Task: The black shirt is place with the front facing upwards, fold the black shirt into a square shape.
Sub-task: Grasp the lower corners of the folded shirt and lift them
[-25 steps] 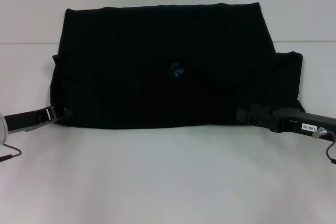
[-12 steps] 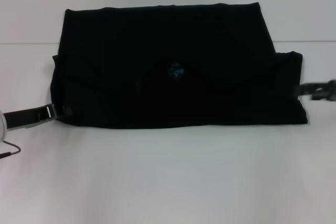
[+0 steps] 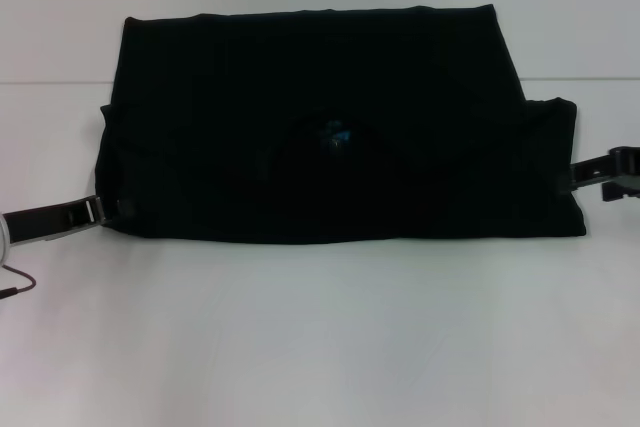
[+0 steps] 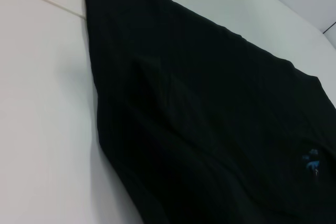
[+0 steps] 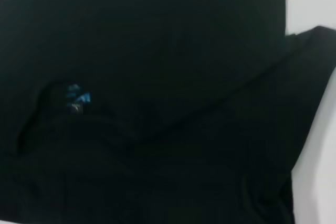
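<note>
The left gripper (image 3: pixel 118 210) reaches in low from the left edge of the head view, its arm nearly level over the table (image 3: pixel 320 347), and its tip meets the near left corner of the shirt (image 3: pixel 330 127); whether it is clenched on the cloth or merely touching it I cannot tell. The right gripper (image 3: pixel 572 177) comes in from the right edge, a little farther back, also held low and level, with its tip at the shirt's right edge by the folded sleeve; its grip cannot be told either. The shirt lies flat between the two grippers in the middle of the table, folded into a wide band with its straight near edge running from one gripper to the other. A small blue label (image 3: pixel 336 136) shows at the neck, near the centre of the cloth. On the right a sleeve part juts out beyond the upper layer, and on the left a smaller step shows. The far edge is narrower than the near one. A seam in the table runs under the far part of the shirt.
</note>
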`<state>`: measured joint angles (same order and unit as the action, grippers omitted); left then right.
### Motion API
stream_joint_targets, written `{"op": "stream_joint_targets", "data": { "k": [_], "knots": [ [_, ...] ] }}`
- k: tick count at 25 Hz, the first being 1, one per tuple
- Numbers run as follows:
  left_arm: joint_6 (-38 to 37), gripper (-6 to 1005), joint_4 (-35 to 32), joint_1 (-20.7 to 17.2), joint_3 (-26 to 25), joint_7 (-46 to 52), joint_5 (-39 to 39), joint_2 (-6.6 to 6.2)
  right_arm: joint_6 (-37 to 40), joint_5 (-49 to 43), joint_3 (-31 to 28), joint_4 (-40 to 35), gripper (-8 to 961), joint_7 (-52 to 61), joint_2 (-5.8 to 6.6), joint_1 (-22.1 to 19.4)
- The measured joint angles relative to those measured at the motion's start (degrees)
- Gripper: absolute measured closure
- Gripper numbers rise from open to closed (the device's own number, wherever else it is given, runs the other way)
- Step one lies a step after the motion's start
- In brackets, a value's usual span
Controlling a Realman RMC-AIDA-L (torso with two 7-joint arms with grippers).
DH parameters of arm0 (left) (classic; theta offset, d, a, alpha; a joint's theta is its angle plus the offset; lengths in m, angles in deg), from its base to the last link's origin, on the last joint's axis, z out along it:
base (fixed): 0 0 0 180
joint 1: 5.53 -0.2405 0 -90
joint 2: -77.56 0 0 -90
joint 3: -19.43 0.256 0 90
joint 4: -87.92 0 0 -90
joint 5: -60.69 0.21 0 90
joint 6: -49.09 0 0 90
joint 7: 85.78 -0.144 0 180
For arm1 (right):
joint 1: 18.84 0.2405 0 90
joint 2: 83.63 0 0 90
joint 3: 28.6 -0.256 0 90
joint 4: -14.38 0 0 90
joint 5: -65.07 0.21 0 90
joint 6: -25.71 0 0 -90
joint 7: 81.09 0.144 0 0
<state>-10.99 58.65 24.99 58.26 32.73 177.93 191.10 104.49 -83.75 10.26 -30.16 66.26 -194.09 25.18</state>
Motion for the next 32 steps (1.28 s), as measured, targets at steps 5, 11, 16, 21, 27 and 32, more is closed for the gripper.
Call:
{"op": "stream_joint_targets", "data": {
  "k": [5,11,16,21,27,32],
  "knots": [
    [0.0,965,0.0,-0.1,0.0,0.0,0.0,-0.11,-6.5,-0.8,3.5,5.1,173,0.1,0.05,1.7],
    [0.0,965,0.0,-0.1,-0.1,-0.1,-0.1,0.03,-10.0,-1.0,4.6,5.7,183,0.1,0.02,1.9],
    [0.1,966,0.0,0.1,-0.1,-0.1,-0.3,0.11,-13.3,-1.0,4.6,7.3,192,-0.4,-0.46,1.7],
    [0.1,966,0.0,0.2,-0.1,-0.1,-0.4,0.13,-16.2,-1.1,4.8,10.4,201,-1.3,-1.29,2.6],
    [0.1,966,0.0,0.3,-0.2,-0.1,-0.5,-0.03,-17.9,-1.1,5.5,11.3,212,-2.3,-2.59,3.2],
    [-0.1,966,0.0,0.5,-0.2,-0.1,-0.5,-0.08,-19.1,-1.1,6.7,11.4,221,-2.3,-3.16,3.4]
  ]
}}
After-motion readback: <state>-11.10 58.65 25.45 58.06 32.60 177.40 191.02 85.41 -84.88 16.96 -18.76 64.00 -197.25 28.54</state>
